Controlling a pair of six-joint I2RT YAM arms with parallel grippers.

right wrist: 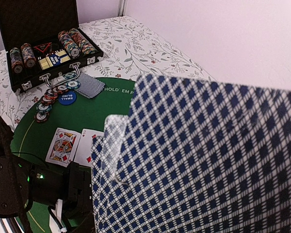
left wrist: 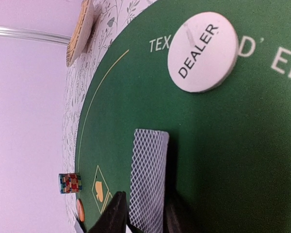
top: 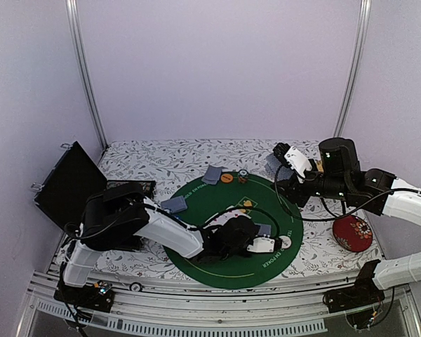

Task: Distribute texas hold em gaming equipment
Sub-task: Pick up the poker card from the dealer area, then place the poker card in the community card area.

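Tablecloth [top: 175,158], leaf-printed, carries green mat [top: 224,270]; walls [top: 217,70] lilac.

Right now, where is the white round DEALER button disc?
The white round DEALER disc lies on the green round felt mat, on its right side in the top view, just beyond the left gripper.

Lilac walls [top: 217,63], metal posts [top: 84,70], floral tablecloth [top: 168,158].

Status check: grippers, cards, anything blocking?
Left gripper straddles a face-down card over the green mat, grip unclear. Right gripper holds cards raised. Dealer button lies ahead of that card, apart.
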